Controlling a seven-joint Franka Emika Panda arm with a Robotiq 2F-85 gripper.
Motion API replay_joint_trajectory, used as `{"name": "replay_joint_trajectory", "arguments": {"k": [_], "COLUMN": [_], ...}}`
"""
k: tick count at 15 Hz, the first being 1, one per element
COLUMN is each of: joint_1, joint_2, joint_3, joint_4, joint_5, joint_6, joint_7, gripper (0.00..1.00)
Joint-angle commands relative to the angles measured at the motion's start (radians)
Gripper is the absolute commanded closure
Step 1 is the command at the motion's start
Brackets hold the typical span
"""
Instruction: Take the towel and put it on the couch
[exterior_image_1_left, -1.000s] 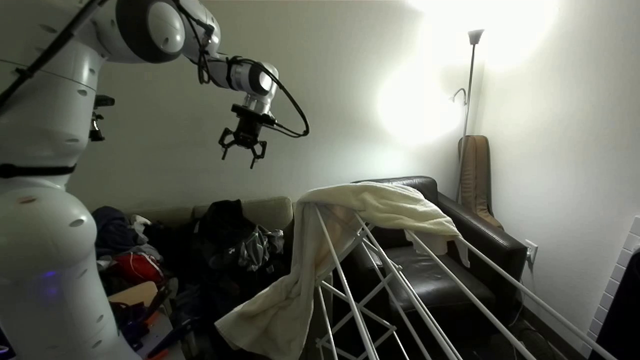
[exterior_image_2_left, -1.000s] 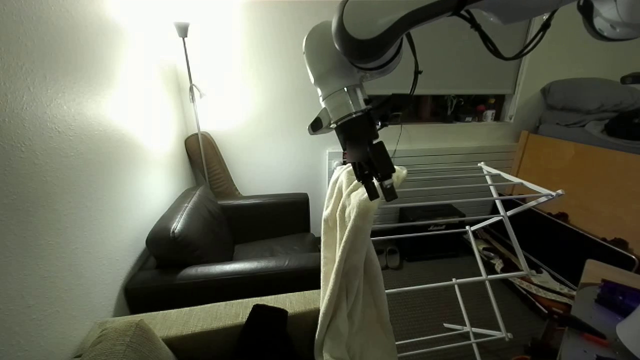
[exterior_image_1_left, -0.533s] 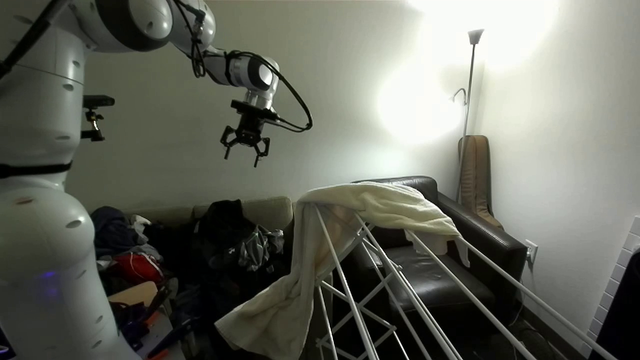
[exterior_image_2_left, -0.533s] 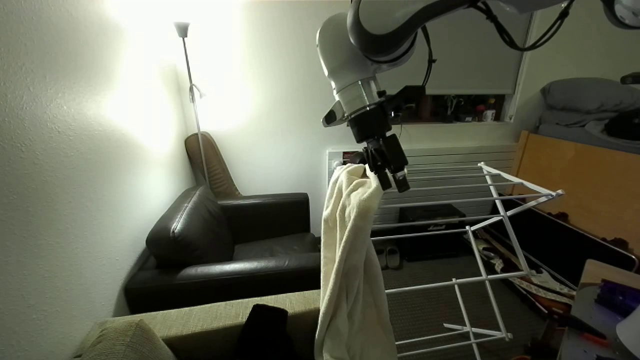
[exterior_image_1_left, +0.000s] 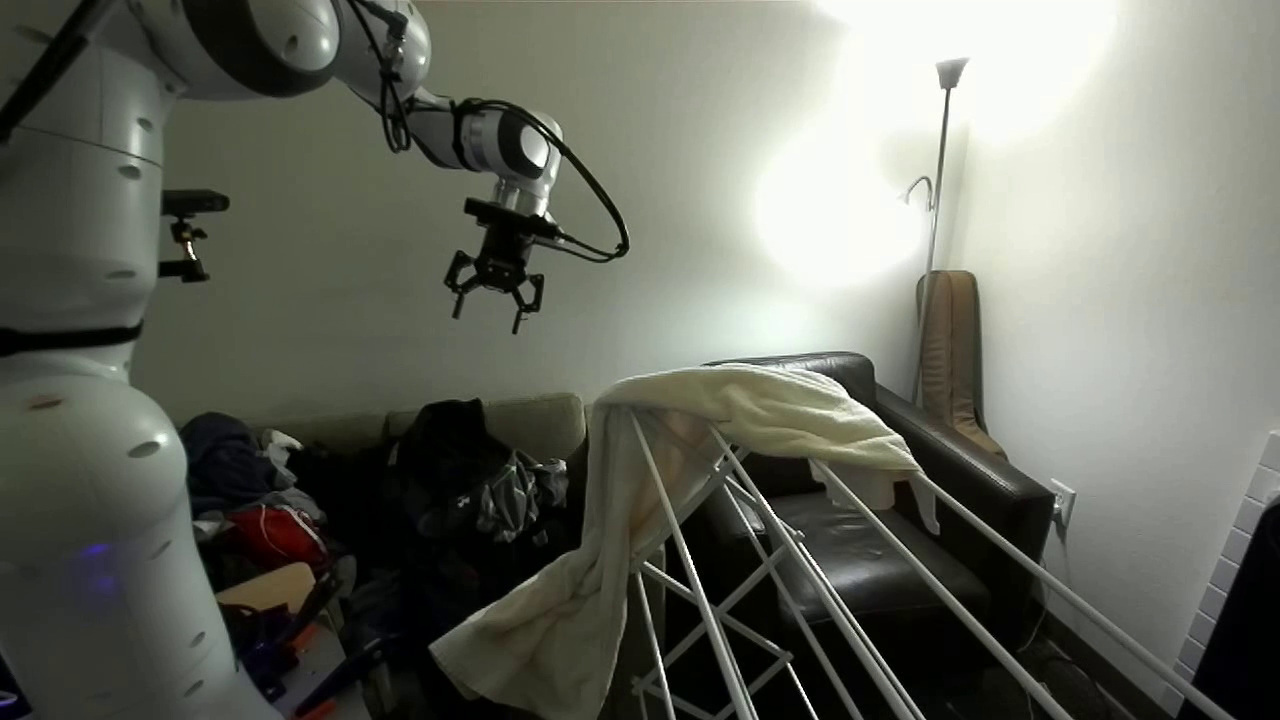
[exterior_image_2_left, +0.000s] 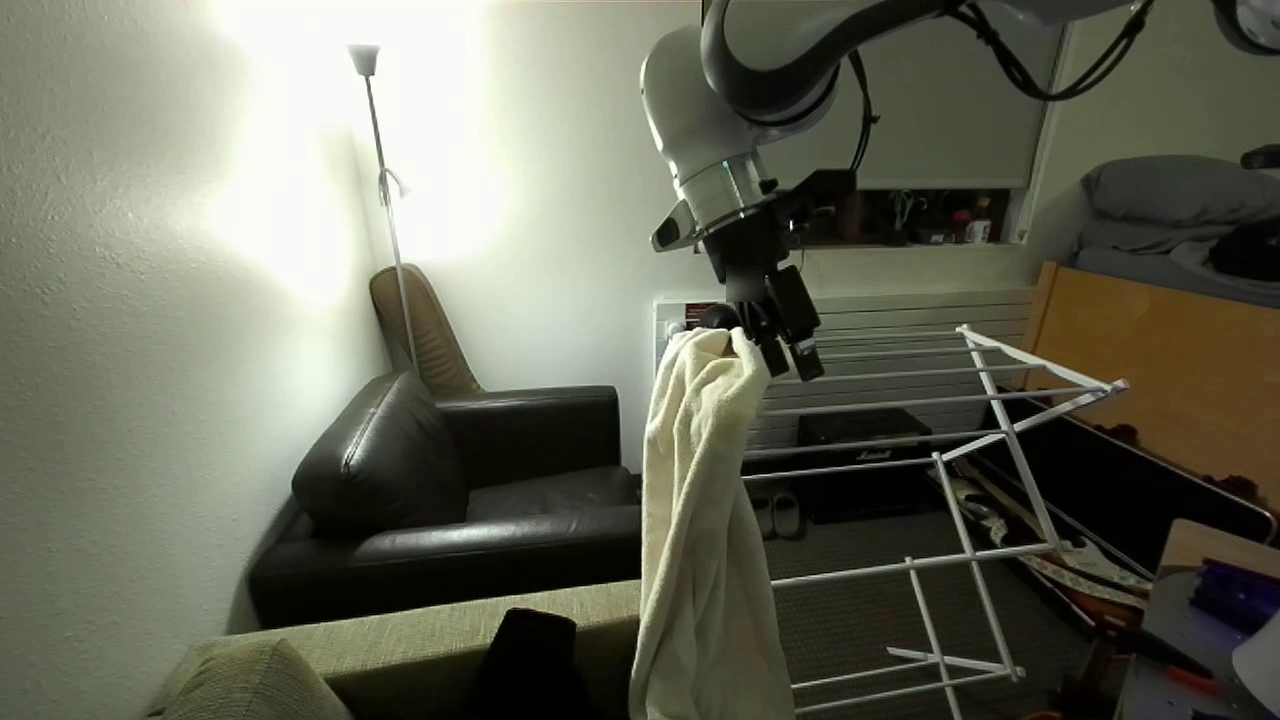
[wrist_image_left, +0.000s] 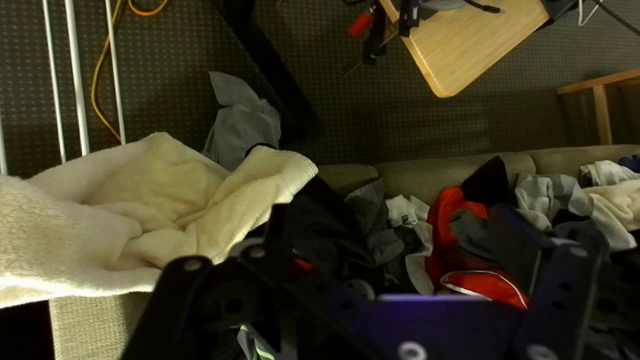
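While the cream towel (exterior_image_2_left: 705, 530) lies just as it did a second ago, slung over the end of the white drying rack (exterior_image_2_left: 970, 555) with one corner trailing low, it's the Panda arm (exterior_image_1_left: 290, 45) that has shifted. A moment back its black claw (exterior_image_1_left: 487, 320) crossed in front of the towel's top fold in an exterior view; now it has risen slightly and slid to the side, apparently back toward the base. The jaws stand wide apart with nothing between them, clear of the cloth. So nothing has been taken yet, and I'd call this lining up for a grasp.

Two seats could pass for the couch: the beige fabric sofa (exterior_image_1_left: 540, 425), partly buried under a heap of clothes (exterior_image_1_left: 455, 470), and the dark leather armchair (exterior_image_2_left: 520, 535). My money is on the sofa, being longer, with its end near the towel. Next the arm probably has to come down over a raised fold and pinch it. A cloth that big could snag on the rack when lifted.
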Motion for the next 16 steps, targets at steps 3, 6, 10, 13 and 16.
{"name": "replay_joint_trajectory", "arguments": {"k": [3, 6, 10, 13, 16], "joint_1": [-0.011, -0.011, -0.011, -0.016, -0.026], "joint_2": [0.003, 0.003, 0.003, -0.042, -0.117], "joint_3": [0.014, 0.014, 0.014, 0.005, -0.012], "joint_4": [0.005, 0.005, 0.005, -0.041, -0.123], "joint_5": [-0.003, -0.003, -0.003, -0.014, -0.031], "joint_6": [-0.004, -0.004, -0.004, 0.018, 0.042], "joint_7": [0.004, 0.004, 0.004, 0.024, 0.059], "gripper": [0.00, 0.00, 0.00, 0.00, 0.00]}}
